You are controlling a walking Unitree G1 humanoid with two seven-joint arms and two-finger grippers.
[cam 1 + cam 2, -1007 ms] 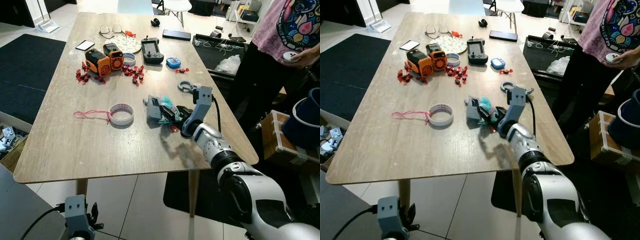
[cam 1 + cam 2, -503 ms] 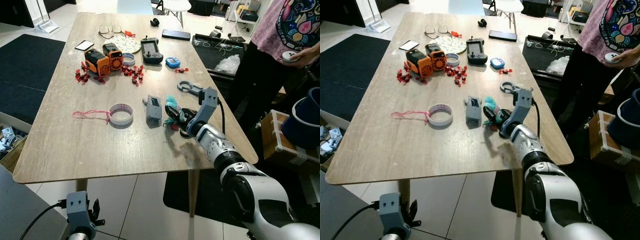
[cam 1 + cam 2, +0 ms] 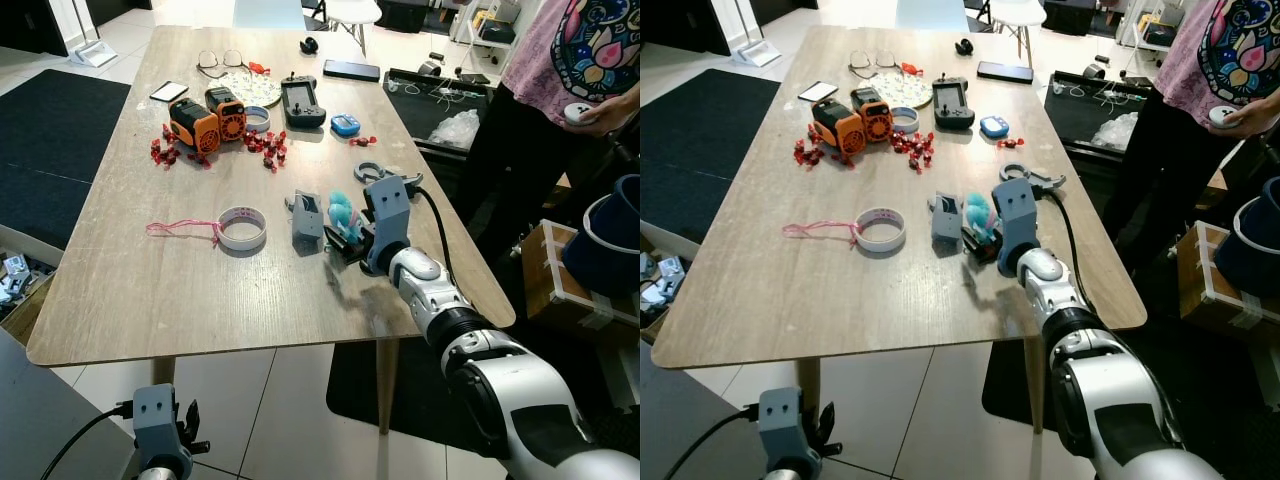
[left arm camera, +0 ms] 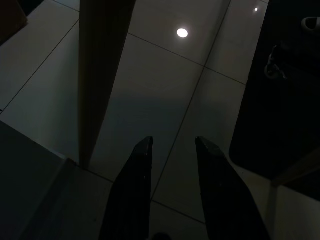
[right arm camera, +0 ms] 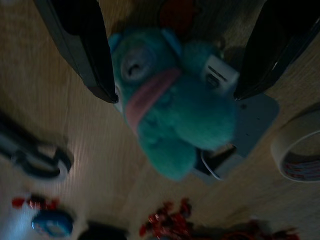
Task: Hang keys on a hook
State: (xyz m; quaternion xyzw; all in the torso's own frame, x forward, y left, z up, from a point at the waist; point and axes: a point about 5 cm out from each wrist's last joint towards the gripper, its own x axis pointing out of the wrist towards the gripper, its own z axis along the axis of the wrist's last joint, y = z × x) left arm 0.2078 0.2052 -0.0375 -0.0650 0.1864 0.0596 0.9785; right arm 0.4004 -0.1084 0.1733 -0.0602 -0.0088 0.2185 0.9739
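Spanning most of the scene, one long pale wooden bench [image 3: 130, 280] carries everything; one person in a pink patterned shirt [image 3: 590, 50] stands at its far right. One right gripper [image 3: 345, 238] reaches low over the bench's near right part, its two black fingers [image 5: 82, 50] spread wide to either side of one teal plush keychain [image 5: 170, 105], touching nothing yet, probably lining up a grasp. That plush, likely the keys, lies just right of one grey block [image 3: 307, 218]. One white tape roll [image 3: 243, 228] sits further left. One left gripper [image 4: 172, 165] hangs idle over floor tiles, fingers apart, empty.
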